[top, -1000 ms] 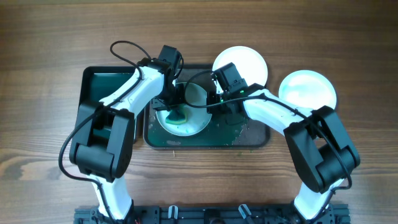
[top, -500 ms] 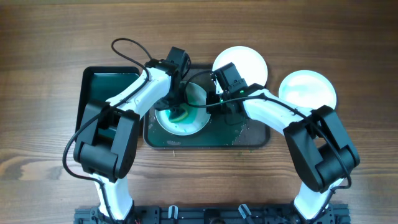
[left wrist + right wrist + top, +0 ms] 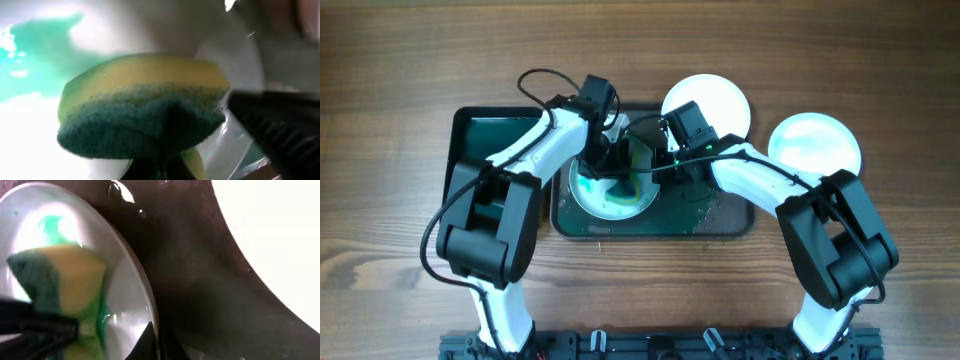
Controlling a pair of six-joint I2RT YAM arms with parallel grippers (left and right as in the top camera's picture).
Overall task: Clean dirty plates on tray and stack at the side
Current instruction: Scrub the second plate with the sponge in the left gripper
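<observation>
A white plate (image 3: 603, 196) smeared with green soap lies in the dark tray (image 3: 720, 225). My left gripper (image 3: 612, 165) is shut on a yellow and green sponge (image 3: 140, 105) and presses it onto the plate (image 3: 30, 145). My right gripper (image 3: 665, 168) is shut on the plate's right rim (image 3: 142, 287); its dark fingertip (image 3: 152, 340) straddles the edge. The sponge also shows in the right wrist view (image 3: 60, 285).
Two clean white plates lie on the table beyond and to the right of the tray, one at the back (image 3: 712, 100) and one further right (image 3: 815, 145). A second dark tray (image 3: 480, 140) sits to the left. The wet tray floor (image 3: 210, 295) is speckled.
My left gripper has swept the sponge across the plate toward its far right side, and the green soap is spread wider. My right gripper has kept its hold on the rim.
</observation>
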